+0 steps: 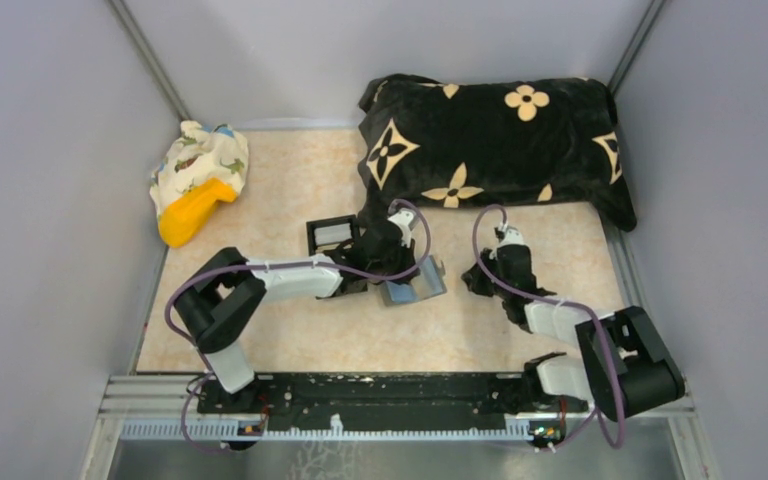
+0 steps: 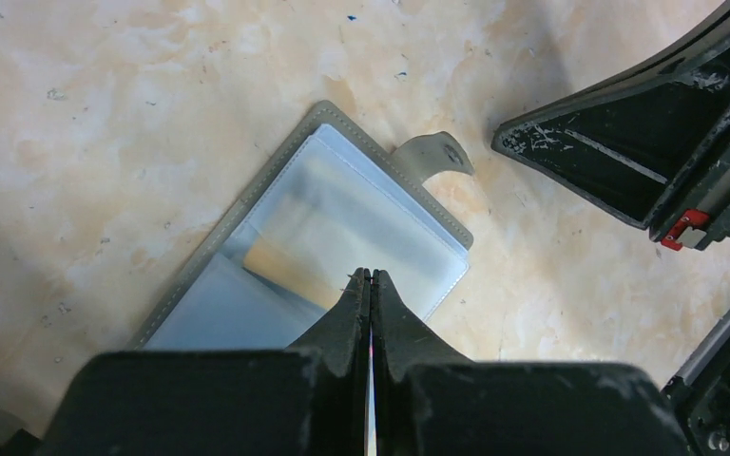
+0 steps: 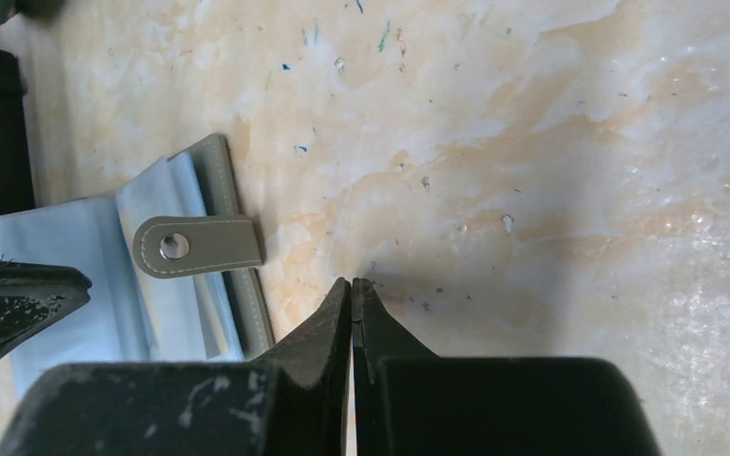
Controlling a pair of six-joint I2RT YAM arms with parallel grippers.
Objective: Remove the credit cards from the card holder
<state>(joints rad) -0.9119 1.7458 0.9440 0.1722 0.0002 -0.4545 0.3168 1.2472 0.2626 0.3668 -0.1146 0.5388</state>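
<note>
Arms: black joints, white links, looping purple cables; hand fingers black, wedge-shaped, scuffed.

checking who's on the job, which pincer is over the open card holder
The left pincer: its shut tips sit over the light-blue inside of the card holder. The right pincer, also shut, is over the table beside it.

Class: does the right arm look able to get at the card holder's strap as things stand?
Probably yes: the strap lies uncovered beside the shut right gripper, only bare table between.
</note>
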